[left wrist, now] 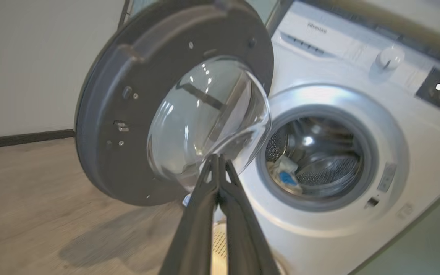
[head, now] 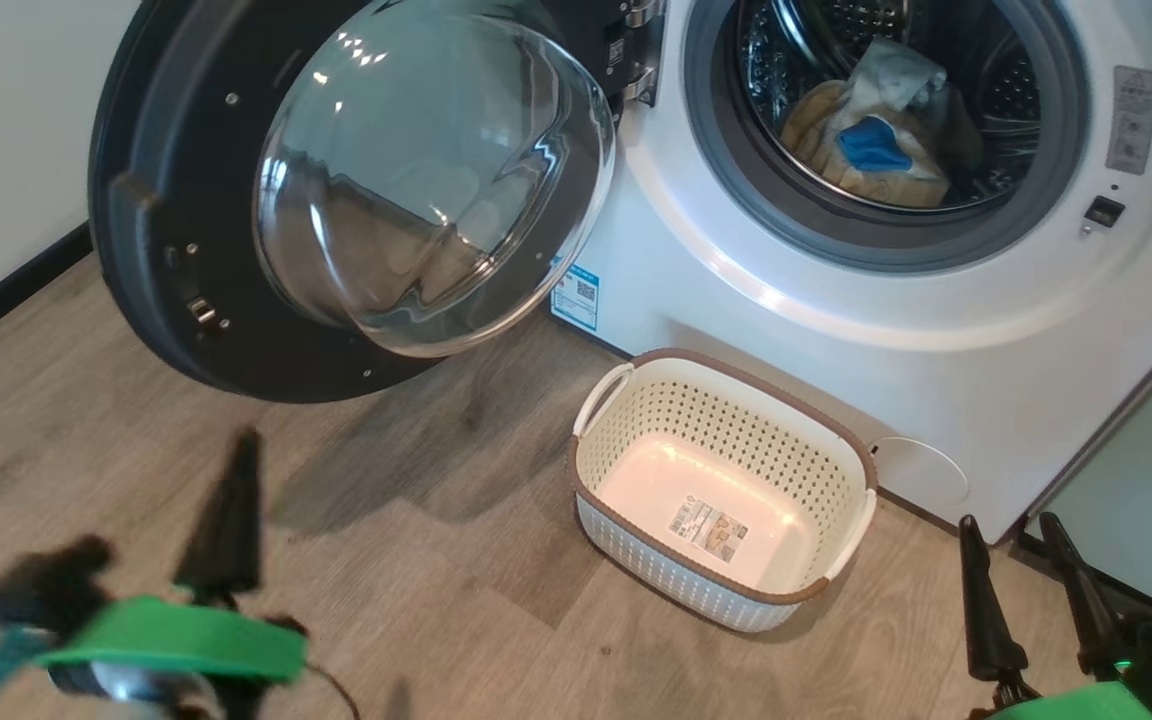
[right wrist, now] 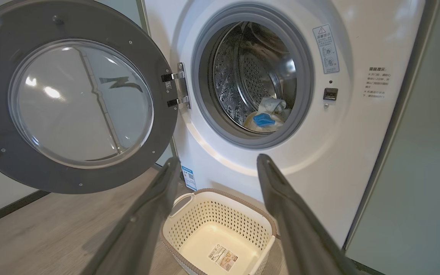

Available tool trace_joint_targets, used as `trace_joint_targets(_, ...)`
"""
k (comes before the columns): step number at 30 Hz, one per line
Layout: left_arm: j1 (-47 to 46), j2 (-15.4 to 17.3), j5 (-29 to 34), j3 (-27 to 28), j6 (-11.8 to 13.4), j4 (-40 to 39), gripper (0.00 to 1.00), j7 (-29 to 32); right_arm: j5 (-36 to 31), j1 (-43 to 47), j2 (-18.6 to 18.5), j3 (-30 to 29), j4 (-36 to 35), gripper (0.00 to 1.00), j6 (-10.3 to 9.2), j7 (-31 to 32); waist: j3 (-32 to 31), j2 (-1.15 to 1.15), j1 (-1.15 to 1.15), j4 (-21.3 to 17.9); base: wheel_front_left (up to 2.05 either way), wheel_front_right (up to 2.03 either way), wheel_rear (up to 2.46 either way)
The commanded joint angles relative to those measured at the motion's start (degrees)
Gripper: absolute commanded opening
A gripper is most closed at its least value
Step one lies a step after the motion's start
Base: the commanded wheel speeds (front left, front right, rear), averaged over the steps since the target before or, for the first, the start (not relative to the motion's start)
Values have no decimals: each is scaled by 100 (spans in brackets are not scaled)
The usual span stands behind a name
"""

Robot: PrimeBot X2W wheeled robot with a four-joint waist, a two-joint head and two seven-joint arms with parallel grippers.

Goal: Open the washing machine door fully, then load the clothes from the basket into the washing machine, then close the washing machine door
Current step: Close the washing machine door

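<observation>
Washing machine door (head: 151, 260) found swung wide, upper left. Clothes (head: 871, 140) seen inside washing machine (head: 696, 250), upper right; basket (head: 736, 420), lower centre, found empty. Loading judged done; door closing outstanding. Left fingers (left wrist: 217, 168) pressed together, nothing held; right fingers (right wrist: 281, 191) spread wide, nothing held

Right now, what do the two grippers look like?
Left gripper: two long dark grey fingers tapering to thin tips, with a bright left green band at the base, blurred in the head view. Right gripper: the same long, matte dark tapered fingers, with a right green band below them.
</observation>
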Motion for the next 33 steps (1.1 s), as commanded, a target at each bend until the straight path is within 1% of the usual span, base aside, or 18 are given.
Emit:
trace_joint_targets(1, -352, -49, -311, 429, -123, -324, 0, -54, 33, -126, -55, 96, -186, 100, -16, -38, 1, 0, 0, 23, 0, 0, 0)
trace_joint_targets(4, -553, -290, -1387, 1089, -583, -755, 0, -56, 17, -127, -55, 81, -209, 100, -16, -38, 34, 0, 0, 84, 0, 0, 0)
trace_joint_targets(5, -628, -311, -1745, 1294, -693, -875, 0, -57, 12, -127, -55, 87, -210, 100, -16, -38, 40, 0, 0, 92, 0, 0, 0)
trace_joint_targets(7, -842, -306, -2477, 1741, -845, -1117, 0, -57, 5, -130, -55, 92, -216, 100, -16, -38, 58, 0, 0, 110, 0, 0, 0)
trace_joint_targets(8, -970, -240, -2804, 1989, -894, -1219, 0, -57, 2, -132, -55, 88, -217, 100, -16, -38, 62, 0, 0, 121, 0, 0, 0)
trace_joint_targets(12, -1531, 333, -3604, 2827, -967, -1386, 0, 18, -13, -146, -55, 99, -211, 100, -16, -38, 75, 0, 0, 140, 0, 0, 0)
trace_joint_targets(14, -1836, 653, -3935, 3125, -973, -1319, 0, 135, -30, -160, -55, 110, -209, 100, -16, -38, 89, 0, 0, 131, 0, 0, 0)
trace_joint_targets(16, -2105, 1014, -4105, 3352, -947, -1165, 0, 270, -48, -184, -55, 124, -207, 100, -16, -38, 110, 0, 0, 110, 0, 0, 0)
trace_joint_targets(18, -2321, 1345, -4265, 3388, -888, -907, 0, 506, -63, -204, -55, 118, -210, 100, -16, -38, 135, 0, 0, 96, 0, 0, 0)
trace_joint_targets(21, -2682, 1719, -4643, 3361, -820, -392, 0, 866, -82, -217, -55, 110, -238, 100, -16, -38, 188, 0, 0, 78, 0, 0, 0)
trace_joint_targets(22, -2812, 1811, -4777, 3365, -795, -187, 0, 959, -89, -223, -55, 113, -242, 100, -16, -38, 203, 0, 0, 69, 0, 0, 0)
trace_joint_targets(23, -2812, 1811, -4777, 3365, -795, -187, 0, 959, -89, -223, -55, 113, -242, 100, -16, -38, 203, 0, 0, 69, 0, 0, 0)
trace_joint_targets(27, -3173, 2264, -5286, 3187, -642, 771, 0, 1631, -123, -273, -55, 144, -251, 100, -16, -19, 279, 0, 0, -4, 0, 0, 0)
trace_joint_targets(30, -3406, 2527, -5585, 3019, -582, 1510, 0, 2125, -200, -326, -55, 141, -275, 100, -16, 15, 356, 0, 0, -77, 0, 0, 0)
trace_joint_targets(33, -3632, 2620, -5909, 2916, -520, 2182, 0, 2520, -287, -350, -55, 143, -316, 100, -16, 51, 419, 0, 0, -152, 0, 0, 0)
